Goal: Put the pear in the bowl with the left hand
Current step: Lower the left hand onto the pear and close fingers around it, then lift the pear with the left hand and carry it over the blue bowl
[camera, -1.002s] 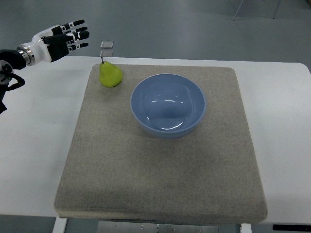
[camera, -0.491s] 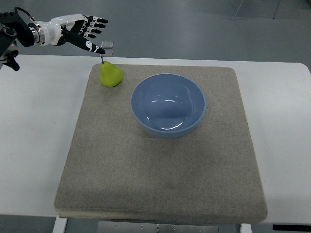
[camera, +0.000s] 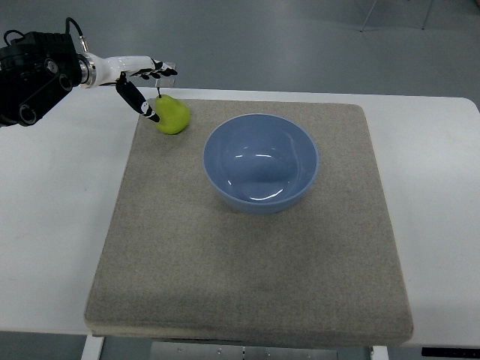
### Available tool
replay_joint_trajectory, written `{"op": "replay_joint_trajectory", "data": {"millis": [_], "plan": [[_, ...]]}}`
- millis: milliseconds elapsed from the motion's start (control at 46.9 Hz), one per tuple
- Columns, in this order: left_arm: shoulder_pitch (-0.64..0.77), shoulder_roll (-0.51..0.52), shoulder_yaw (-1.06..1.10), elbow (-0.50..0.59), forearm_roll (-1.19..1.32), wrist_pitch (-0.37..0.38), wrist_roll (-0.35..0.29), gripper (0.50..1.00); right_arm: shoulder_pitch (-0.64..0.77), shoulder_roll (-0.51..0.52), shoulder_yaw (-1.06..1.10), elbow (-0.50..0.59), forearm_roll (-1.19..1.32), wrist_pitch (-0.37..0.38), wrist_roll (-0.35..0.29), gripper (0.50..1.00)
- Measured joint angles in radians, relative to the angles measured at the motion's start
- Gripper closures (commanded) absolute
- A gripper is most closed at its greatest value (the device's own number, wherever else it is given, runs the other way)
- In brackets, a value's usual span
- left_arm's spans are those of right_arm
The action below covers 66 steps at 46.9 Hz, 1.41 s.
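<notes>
A yellow-green pear (camera: 172, 115) stands upright on the far left corner of the grey mat (camera: 247, 247). The blue bowl (camera: 260, 162) sits empty on the mat to the pear's right. My left hand (camera: 147, 84) comes in from the upper left and hovers over the pear. Its fingers are spread; the thumb (camera: 141, 105) reaches down by the pear's left side and the other fingers (camera: 159, 73) stretch above the stem. It holds nothing. The right arm is out of view.
The mat lies on a white table (camera: 56, 225). A small clear block (camera: 166, 69) sits at the table's far edge behind the pear, partly hidden by my fingers. Grey floor lies beyond.
The left hand has moved right and down from the upper left, from beside the pear to just over it, with the thumb now lowered along the pear's left side. The pear and bowl have not moved.
</notes>
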Motion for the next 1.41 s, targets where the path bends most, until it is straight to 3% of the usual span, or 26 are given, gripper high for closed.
{"op": "replay_joint_trajectory", "data": {"millis": [576,810,1045,1258,1408], "plan": [[0.053,-0.076,0.05,0.037,0.035,0.096,0.004,0.536,0.0,0.0,0.0,0.0,0.0,0.0,0.0,0.576],[0.054,-0.088,0.05,0.046,0.037,0.125,0.007,0.771,0.0,0.0,0.001,0.0,0.0,0.0,0.0,0.576],[0.054,-0.095,0.049,0.049,0.035,0.164,0.007,0.802,0.0,0.0,0.0,0.0,0.0,0.0,0.0,0.574],[0.046,-0.088,0.047,0.047,0.038,0.17,0.006,0.99,0.0,0.0,0.0,0.0,0.0,0.0,0.0,0.576],[0.009,-0.069,0.047,0.026,0.03,0.156,0.005,1.0,0.0,0.0,0.0,0.0,0.0,0.0,0.0,0.576]]}}
